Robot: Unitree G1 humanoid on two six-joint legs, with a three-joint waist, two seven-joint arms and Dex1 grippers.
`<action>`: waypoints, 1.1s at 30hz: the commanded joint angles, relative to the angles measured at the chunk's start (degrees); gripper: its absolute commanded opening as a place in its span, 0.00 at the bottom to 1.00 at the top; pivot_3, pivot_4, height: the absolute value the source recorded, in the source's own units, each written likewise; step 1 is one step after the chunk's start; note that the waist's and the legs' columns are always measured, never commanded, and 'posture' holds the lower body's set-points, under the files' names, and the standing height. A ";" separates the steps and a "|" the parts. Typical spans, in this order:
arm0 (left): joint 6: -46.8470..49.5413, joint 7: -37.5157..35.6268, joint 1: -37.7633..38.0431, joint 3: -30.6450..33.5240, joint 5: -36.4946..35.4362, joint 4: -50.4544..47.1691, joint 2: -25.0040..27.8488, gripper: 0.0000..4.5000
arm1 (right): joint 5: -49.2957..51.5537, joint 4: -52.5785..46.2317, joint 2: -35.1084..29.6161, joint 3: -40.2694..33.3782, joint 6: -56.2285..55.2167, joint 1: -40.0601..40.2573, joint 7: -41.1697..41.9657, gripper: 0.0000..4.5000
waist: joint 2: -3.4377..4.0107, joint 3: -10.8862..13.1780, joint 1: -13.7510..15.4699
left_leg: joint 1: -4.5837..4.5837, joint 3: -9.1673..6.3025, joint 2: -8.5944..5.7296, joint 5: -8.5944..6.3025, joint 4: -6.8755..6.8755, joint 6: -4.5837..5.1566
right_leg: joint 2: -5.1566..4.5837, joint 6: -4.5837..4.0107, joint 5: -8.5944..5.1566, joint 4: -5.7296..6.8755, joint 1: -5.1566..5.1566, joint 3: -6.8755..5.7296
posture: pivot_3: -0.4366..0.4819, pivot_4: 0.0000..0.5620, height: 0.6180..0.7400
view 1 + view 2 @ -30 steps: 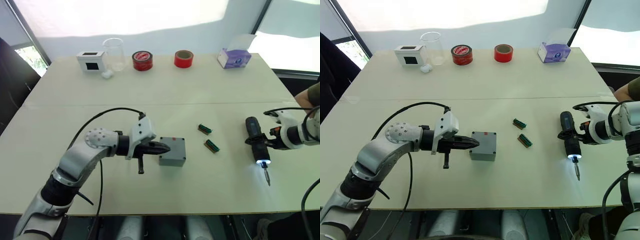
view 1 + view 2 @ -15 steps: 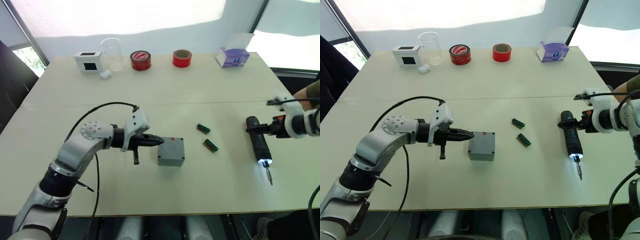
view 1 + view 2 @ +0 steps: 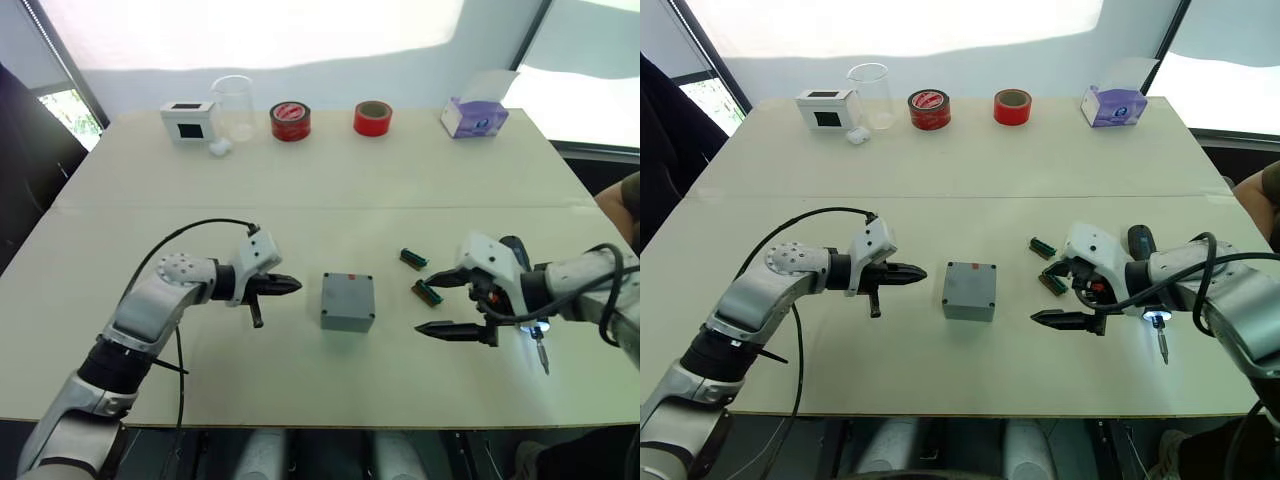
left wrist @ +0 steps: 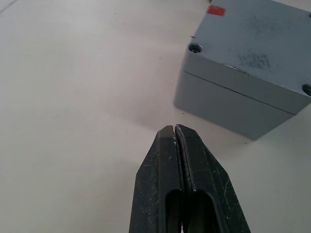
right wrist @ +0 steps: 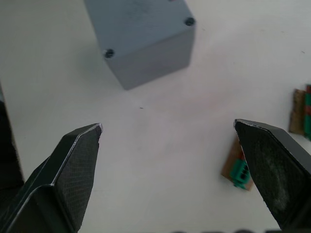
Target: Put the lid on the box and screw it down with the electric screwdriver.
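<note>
From the left eye view, you see the box (image 3: pixel 348 301) at centre frame with the lid (image 3: pixel 349 291) seated on top and a small red mark at its far edge. The left gripper (image 3: pixel 291 286), fingers pressed together and empty, points at the box from its left, apart from it. The right gripper (image 3: pixel 436 304) gapes wide, holding nothing, right of centre. The electric screwdriver (image 3: pixel 528 308) lies behind it, tip lit. Along the upper edge stand an empty clear beaker (image 3: pixel 231 106), two red tape rolls (image 3: pixel 290 121), whose print is unreadable, and a purple tissue box (image 3: pixel 475 118).

Your left wrist view shows the lid's screw holes (image 4: pixel 195 48).

Your right wrist view shows green-brown strips (image 5: pixel 239 167) beside one fingertip (image 5: pixel 269 158).
</note>
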 commanded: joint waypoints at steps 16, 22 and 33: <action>-8.77 -4.56 -9.08 -6.31 5.28 10.27 -8.95 0.00 | -0.50 -4.94 9.71 10.93 3.12 -3.55 -5.64 0.99 | -0.03 -0.01 -0.04 | -0.01 0.00 -0.02 0.01 0.01 -0.02 | 0.00 -0.01 0.00 -0.01 -0.01 -0.02 | 0.48 0.27 1.00; -17.50 -6.00 -12.67 -7.64 12.53 19.86 -6.33 0.00 | 0.32 -6.76 6.96 7.28 4.14 -3.95 -5.01 0.99 | -0.04 -0.01 -0.06 | -0.01 0.00 -0.02 0.01 0.01 -0.03 | 0.03 -0.01 0.01 0.00 -0.02 -0.04 | 0.48 0.27 1.00; -2.43 -8.13 -1.01 -3.39 4.39 -5.50 0.15 0.00 | -6.79 3.68 4.93 7.73 -3.93 -7.50 -3.63 0.99 | -0.05 -0.01 -0.06 | -0.01 0.03 -0.01 0.00 0.02 -0.01 | -0.03 -0.01 0.01 0.00 -0.02 0.03 | 0.48 0.27 1.00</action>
